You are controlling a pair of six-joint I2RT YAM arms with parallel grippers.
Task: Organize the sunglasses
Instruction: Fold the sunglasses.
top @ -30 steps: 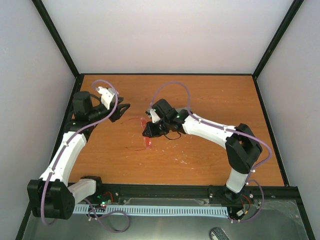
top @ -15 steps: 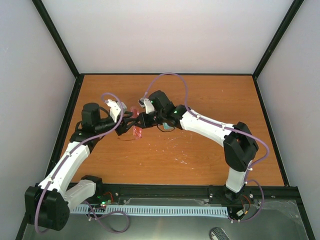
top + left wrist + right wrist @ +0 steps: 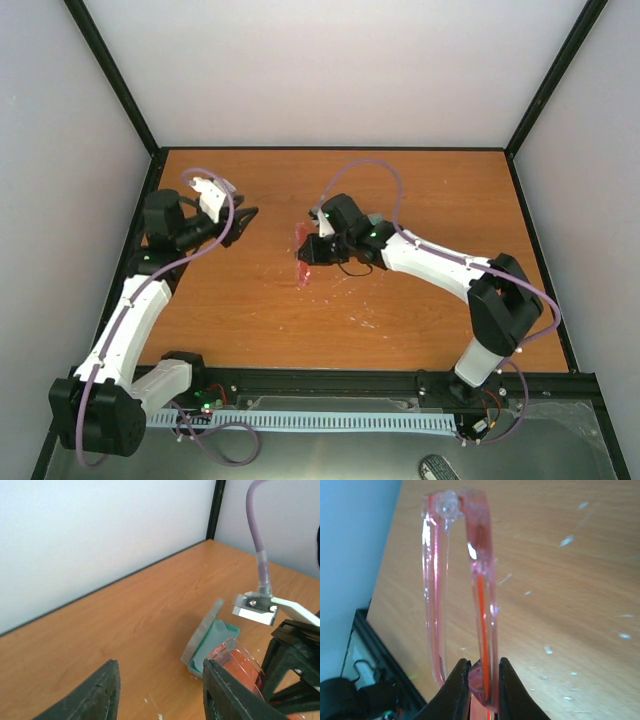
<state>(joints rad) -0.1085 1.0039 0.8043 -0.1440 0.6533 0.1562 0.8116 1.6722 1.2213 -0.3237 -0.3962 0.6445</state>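
The sunglasses (image 3: pixel 481 575), with a thin red-orange frame and reddish lenses, are folded and stand upright in my right gripper (image 3: pixel 482 680), which is shut on their lower end. In the top view the right gripper (image 3: pixel 318 250) holds the sunglasses (image 3: pixel 304 256) just above the table's middle. They also show in the left wrist view (image 3: pixel 235 662). My left gripper (image 3: pixel 240 216) is open and empty at the far left, well apart from them. Its fingers (image 3: pixel 97 695) frame bare table.
A grey case (image 3: pixel 202 637) with a green inside lies open behind the sunglasses, with a light blue cloth (image 3: pixel 218 632) in it. In the top view the right arm mostly hides it. White specks mark the wood (image 3: pixel 365 320).
The left gripper was at the sunglasses half a second ago and has drawn back to the left, open. The right gripper has shifted right with the sunglasses.
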